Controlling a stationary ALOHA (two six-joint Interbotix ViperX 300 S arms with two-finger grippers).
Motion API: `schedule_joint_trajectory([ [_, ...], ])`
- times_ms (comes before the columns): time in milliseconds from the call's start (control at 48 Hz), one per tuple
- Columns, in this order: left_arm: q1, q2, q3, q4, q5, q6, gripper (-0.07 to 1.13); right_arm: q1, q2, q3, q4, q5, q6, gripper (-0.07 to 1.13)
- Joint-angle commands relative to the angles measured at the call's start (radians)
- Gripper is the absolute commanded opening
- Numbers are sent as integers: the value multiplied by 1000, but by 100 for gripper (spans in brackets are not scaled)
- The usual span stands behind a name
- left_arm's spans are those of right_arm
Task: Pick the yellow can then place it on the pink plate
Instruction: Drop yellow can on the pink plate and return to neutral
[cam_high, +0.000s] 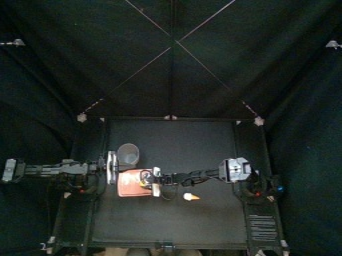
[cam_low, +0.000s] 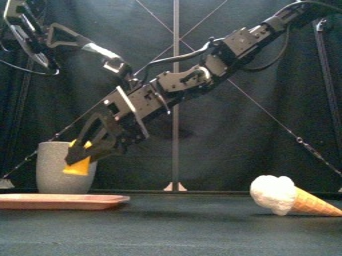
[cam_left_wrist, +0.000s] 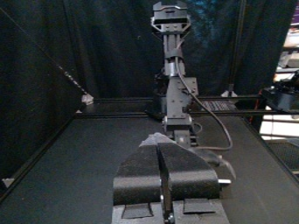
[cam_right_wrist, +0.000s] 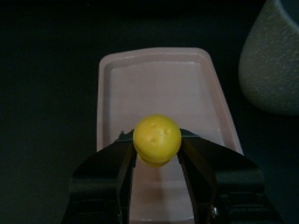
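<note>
The yellow can (cam_right_wrist: 156, 137) is held in my right gripper (cam_right_wrist: 156, 150), whose jaws are shut on its sides. It hangs a little above the pink plate (cam_right_wrist: 152, 83), a flat tray lying at the table's left. In the front view the yellow can (cam_low: 80, 153) is above the pink plate (cam_low: 60, 201) and in front of the grey cup. From above, my right gripper (cam_high: 147, 178) reaches from the right to over the plate (cam_high: 131, 187). My left gripper (cam_left_wrist: 167, 156) rests shut and empty at the table's left edge (cam_high: 107, 168).
A tall grey speckled cup (cam_low: 56, 165) stands just behind the plate (cam_high: 128, 152). A toy ice cream cone (cam_low: 291, 196) lies on the table right of the plate (cam_high: 191, 197).
</note>
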Motion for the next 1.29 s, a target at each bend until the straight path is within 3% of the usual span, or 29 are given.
schedule_joint_trajectory([
  [21,2,5,-14,9,-9,2,4,-8,6,-61,3,8,0,72],
  [292,2,5,-12,12,-9,2,4,-14,17,-71,18,6,0,92],
  [479,2,5,-12,12,-8,0,4,-14,-20,-34,21,-12,-2,94],
  [833,0,6,-12,9,-9,0,4,-69,-322,351,58,-360,-3,94],
  [1292,0,5,3,6,-8,-2,4,-153,-721,712,64,-508,-11,94],
])
